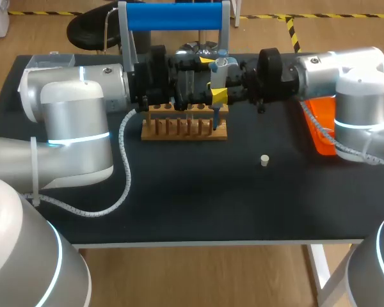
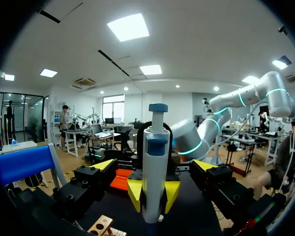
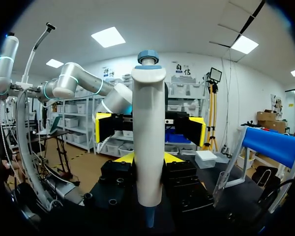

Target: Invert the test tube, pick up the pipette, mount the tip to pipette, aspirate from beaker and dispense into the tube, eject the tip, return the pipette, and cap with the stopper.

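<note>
tabletop [image 1: 179, 185]: r jaws clamp pipette [image 1: 221, 64] nr rack [image 1: 185, 128].

Your left arm [image 1: 70, 121] and right arm [image 1: 355, 83] are fat silver-grey tubes with rounded white joint caps and thin glowing cyan rings. You'll see a white coiled cable [image 1: 126, 167] looping off the left one. The left end effector [image 2: 153, 166] and right end effector [image 3: 148, 157] are black, blocky and screw-studded, with bright yellow tips.

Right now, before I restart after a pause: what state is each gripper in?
Left gripper: open, either side of the pipette.
Right gripper: shut on the pipette.
</note>
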`<state>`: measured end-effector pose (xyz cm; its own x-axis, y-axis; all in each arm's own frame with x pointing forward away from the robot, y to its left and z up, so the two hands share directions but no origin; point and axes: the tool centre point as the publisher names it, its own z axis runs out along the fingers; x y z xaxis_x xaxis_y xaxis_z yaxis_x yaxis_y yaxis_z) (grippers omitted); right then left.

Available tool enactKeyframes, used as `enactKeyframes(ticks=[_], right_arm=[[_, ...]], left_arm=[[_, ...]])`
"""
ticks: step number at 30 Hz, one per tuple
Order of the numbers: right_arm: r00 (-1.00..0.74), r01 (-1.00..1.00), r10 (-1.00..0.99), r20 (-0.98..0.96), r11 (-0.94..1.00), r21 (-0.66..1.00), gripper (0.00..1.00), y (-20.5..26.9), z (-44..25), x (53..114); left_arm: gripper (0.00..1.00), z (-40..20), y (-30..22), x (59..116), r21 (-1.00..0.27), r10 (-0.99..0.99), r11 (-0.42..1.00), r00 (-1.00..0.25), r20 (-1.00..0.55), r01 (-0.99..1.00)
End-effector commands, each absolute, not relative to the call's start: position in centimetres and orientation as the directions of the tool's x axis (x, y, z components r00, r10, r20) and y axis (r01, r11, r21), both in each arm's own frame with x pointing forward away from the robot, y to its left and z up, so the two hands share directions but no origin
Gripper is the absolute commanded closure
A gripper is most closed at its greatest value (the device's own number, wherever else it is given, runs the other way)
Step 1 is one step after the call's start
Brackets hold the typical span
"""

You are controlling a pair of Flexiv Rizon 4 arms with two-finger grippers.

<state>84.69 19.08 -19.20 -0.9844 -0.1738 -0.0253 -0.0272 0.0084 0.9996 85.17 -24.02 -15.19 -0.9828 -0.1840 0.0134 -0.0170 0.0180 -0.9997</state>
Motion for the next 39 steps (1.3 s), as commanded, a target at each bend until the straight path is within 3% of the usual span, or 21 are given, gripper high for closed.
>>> enactKeyframes(ticks=[1, 4, 5, 6, 8, 10, 11, 24, 25, 27, 28, 29, 39], right_arm=[[-0.985, -0.028, -0.169, -0.027, 0.006, 1.0, 1.0, 19.3, -19.2, 84.5], [-0.985, -0.028, -0.169, -0.027, 0.006, 1.0, 1.0, 19.3, -19.2, 84.5], [-0.985, -0.028, -0.169, -0.026, 0.006, 1.0, 1.0, 19.3, -19.2, 84.5], [-0.986, -0.028, -0.167, -0.027, 0.006, 1.0, 1.0, 19.3, -19.2, 84.5], [-0.986, -0.028, -0.166, -0.027, 0.005, 1.0, 1.0, 19.3, -19.2, 84.5], [-0.986, -0.027, -0.166, -0.026, 0.004, 1.0, 1.0, 19.3, -19.2, 84.5], [-0.986, -0.027, -0.167, -0.026, 0.004, 1.0, 1.0, 19.3, -19.2, 84.5], [-0.984, -0.03, -0.176, -0.028, 0.007, 1.0, 1.0, 19.3, -19.3, 84.4], [-0.984, -0.03, -0.178, -0.028, 0.008, 1.0, 0.9, 19.3, -19.3, 84.4], [-0.983, -0.03, -0.182, -0.027, 0.01, 1.0, 0.59, 19.2, -19.3, 84.3], [-0.982, -0.031, -0.185, -0.028, 0.012, 0.999, 0.34, 19.2, -19.3, 84.2], [-0.982, -0.032, -0.186, -0.029, 0.013, 0.999, 0.02, 19.1, -19.3, 84.2], [-0.977, -0.036, -0.213, -0.03, 0.025, 0.999, 0.0, 15.5, -19.8, 83.4]], left_arm=[[0.08, -15.2, -24.1, 85.2, -1.0, -0.185, 0.018, -0.983, 0.014, -0.018], [0.31, -15.2, -24.1, 85.2, -1.0, -0.185, 0.018, -0.983, 0.014, -0.018], [0.5, -15.2, -24.1, 85.2, -1.0, -0.185, 0.018, -0.983, 0.014, -0.018], [0.6, -15.2, -24.1, 85.2, -1.0, -0.185, 0.018, -0.983, 0.014, -0.018], [0.72, -15.2, -24.1, 85.2, -1.0, -0.185, 0.018, -0.983, 0.014, -0.018], [0.95, -15.2, -24.1, 85.2, -1.0, -0.185, 0.018, -0.983, 0.014, -0.018], [1.0, -15.2, -24.1, 85.2, -1.0, -0.185, 0.018, -0.983, 0.014, -0.018], [1.0, -15.2, -24.1, 85.2, -1.0, -0.185, 0.018, -0.983, 0.014, -0.018], [1.0, -15.2, -24.1, 85.2, -1.0, -0.185, 0.018, -0.983, 0.014, -0.018], [1.0, -15.2, -24.1, 85.2, -1.0, -0.185, 0.018, -0.983, 0.014, -0.018], [1.0, -15.2, -24.1, 85.2, -1.0, -0.185, 0.018, -0.983, 0.014, -0.018], [1.0, -15.2, -24.1, 85.2, -1.0, -0.185, 0.018, -0.983, 0.014, -0.018], [1.0, -15.2, -24.1, 85.2, -1.0, -0.185, 0.018, -0.983, 0.014, -0.018]])
